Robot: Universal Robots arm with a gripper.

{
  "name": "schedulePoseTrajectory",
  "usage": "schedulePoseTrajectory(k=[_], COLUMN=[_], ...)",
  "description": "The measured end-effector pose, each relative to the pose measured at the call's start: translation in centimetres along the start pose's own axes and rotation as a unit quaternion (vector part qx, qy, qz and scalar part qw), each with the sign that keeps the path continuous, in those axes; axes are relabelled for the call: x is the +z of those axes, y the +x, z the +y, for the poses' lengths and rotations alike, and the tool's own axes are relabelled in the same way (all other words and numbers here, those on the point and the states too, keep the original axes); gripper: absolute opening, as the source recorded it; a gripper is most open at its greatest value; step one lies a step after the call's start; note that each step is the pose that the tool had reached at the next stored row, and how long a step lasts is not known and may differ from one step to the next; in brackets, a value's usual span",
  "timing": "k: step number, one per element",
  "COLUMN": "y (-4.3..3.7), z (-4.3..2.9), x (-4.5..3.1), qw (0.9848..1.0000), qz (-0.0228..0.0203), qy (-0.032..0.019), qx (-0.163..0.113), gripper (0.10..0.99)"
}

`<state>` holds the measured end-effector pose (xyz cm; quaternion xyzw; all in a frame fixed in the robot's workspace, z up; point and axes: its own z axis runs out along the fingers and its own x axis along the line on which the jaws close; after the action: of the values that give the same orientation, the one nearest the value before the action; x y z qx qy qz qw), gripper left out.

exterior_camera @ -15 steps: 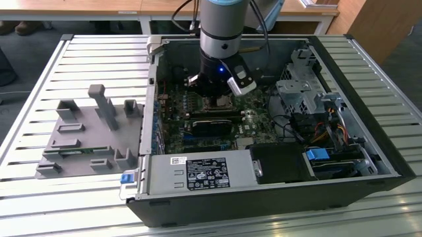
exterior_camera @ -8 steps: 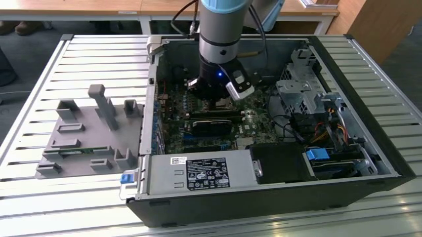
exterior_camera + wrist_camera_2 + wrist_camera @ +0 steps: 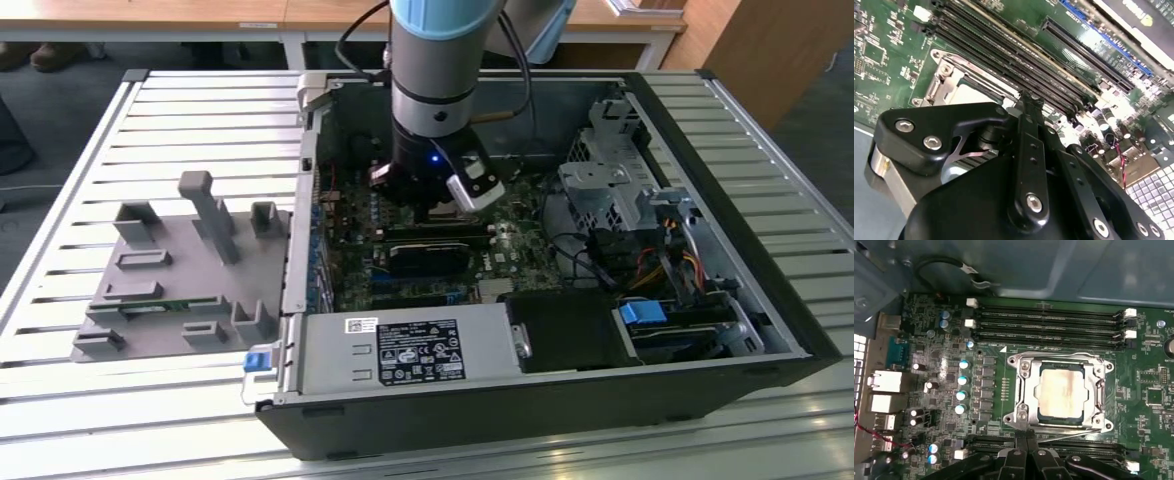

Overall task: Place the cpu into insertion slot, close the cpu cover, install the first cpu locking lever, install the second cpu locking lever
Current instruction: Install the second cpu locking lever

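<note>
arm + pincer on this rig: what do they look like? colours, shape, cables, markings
The arm is a silver-grey tube with a light-blue joint cap, ending in a black wrist section with a small blue light; a black cable runs alongside it. A white-and-black camera module sits at the wrist. The pincer is matte black: flat linkage bars joined by silver screws and pivots, on a brushed metal base, as both wrist views show.

Bench top (image 3: pixel 80 420): ribbed pale metal slats, glare along near edge. Wooden desks (image 3: pixel 174 12) behind w/ white frame legs (image 3: pixel 658 45). Floor (image 3: pixel 54 110) dark grey, poss. carpet. Wood panel (image 3: pixel 774 60) at exterior view's right rear. Light bright, even, poss. daylight
</note>
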<state>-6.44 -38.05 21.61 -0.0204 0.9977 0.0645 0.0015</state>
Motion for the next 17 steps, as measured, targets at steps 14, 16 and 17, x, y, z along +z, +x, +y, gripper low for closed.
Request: schedulePoseTrajectory(k=[14,16,17], y=[0.7,0.72,0.73], z=[-1.29,-1.36,-1.37], x=[0.27,0.42,0.52], qw=[0.9993,0.9991,0.999], qz=[-0.0015,-0.0017,-0.0018], qy=[-0.0376,-0.0416,-0.0437], qx=[0.0,0.0,0.0], gripper=[0.106,0.106,0.106])
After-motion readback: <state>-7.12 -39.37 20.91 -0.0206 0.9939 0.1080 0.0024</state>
